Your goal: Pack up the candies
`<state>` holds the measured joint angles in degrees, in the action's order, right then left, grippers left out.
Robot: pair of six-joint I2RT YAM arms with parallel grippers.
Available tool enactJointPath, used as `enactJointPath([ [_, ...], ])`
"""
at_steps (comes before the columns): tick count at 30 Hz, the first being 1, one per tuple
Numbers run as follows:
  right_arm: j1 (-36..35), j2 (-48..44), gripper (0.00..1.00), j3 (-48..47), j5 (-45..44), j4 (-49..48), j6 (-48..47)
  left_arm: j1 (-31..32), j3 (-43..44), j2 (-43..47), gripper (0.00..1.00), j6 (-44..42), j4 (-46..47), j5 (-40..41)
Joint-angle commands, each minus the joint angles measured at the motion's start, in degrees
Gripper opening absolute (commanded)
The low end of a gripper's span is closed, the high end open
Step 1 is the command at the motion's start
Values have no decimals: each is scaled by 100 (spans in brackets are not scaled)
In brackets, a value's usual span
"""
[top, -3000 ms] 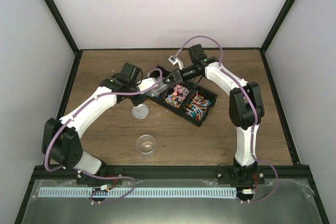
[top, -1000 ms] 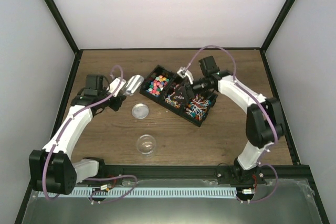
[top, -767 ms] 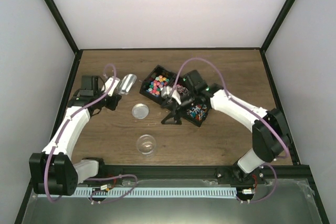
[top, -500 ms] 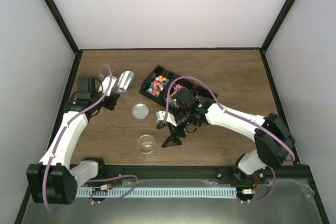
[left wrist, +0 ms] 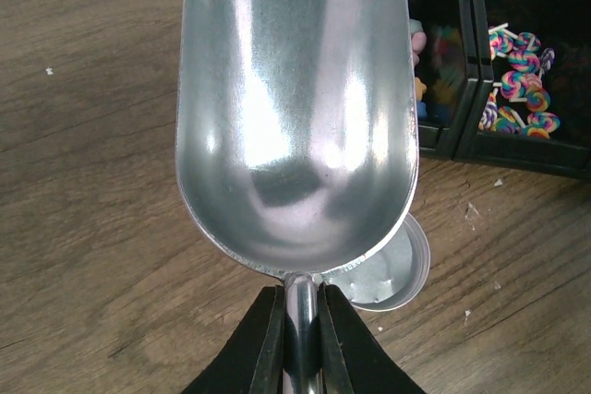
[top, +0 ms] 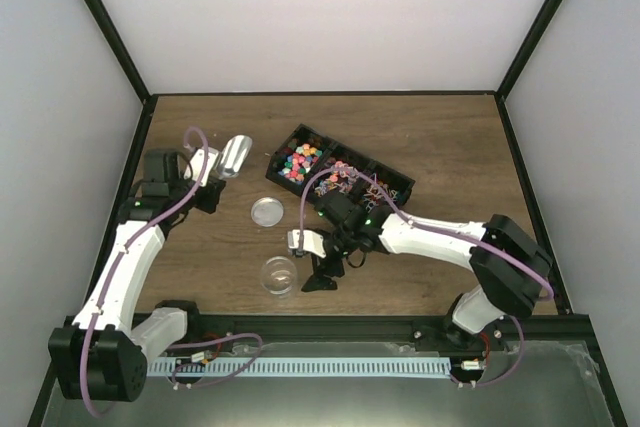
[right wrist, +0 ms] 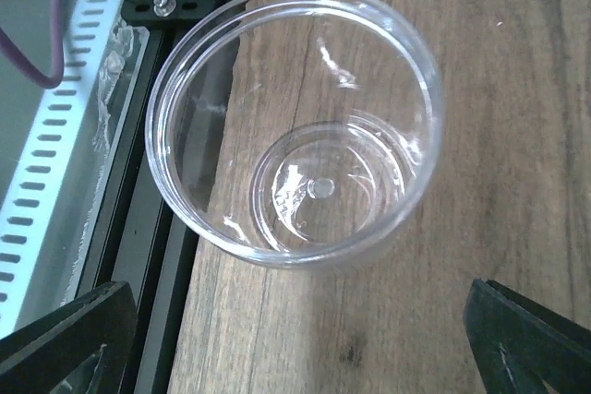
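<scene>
Bright candies [top: 300, 160] fill a black divided tray [top: 392, 175] at mid-table; swirl lollipops [left wrist: 519, 89] show in one compartment. A clear round jar [top: 279, 275] stands empty near the front edge; in the right wrist view the jar [right wrist: 295, 126] lies just ahead of my right gripper [right wrist: 300, 357], not between its fingers. The right gripper [top: 314, 269] is open wide. My left gripper [left wrist: 300, 329] is shut on the handle of an empty metal scoop [left wrist: 295, 108], held over the left side of the table, left of the tray. The scoop [top: 236, 155] points toward the back of the table.
The jar's round clear lid [top: 266, 211] lies flat on the wood between scoop and jar, partly under the scoop as the lid [left wrist: 399, 274] appears in the left wrist view. The table's front edge and a black rail [right wrist: 157, 256] run close beside the jar.
My right arm has swung from the tray down toward the front edge, ending beside the jar. The left arm drew the scoop to the left.
</scene>
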<state>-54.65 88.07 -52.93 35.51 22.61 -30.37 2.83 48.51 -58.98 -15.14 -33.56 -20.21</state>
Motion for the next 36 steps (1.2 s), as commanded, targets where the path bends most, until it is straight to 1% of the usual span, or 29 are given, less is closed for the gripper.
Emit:
enactJointPath([
  [1, -362, 92, 100, 62, -536, -461, 260, -46, -81, 137, 4, 19, 30, -41],
  [10, -467, 502, 100, -162, -1006, -817, 594, -49, -96, 168, 4, 35, 61, -115],
  [16, -562, 631, 100, -300, -1010, -924, 766, -46, -96, 135, 4, 31, 68, -124],
  [25, -702, 618, 100, -385, -721, -1126, 817, -46, -89, 23, 4, 5, 108, -146],
  [36, -880, 840, 100, -728, -770, -1224, 979, -45, -92, -32, 4, 17, 137, -141],
])
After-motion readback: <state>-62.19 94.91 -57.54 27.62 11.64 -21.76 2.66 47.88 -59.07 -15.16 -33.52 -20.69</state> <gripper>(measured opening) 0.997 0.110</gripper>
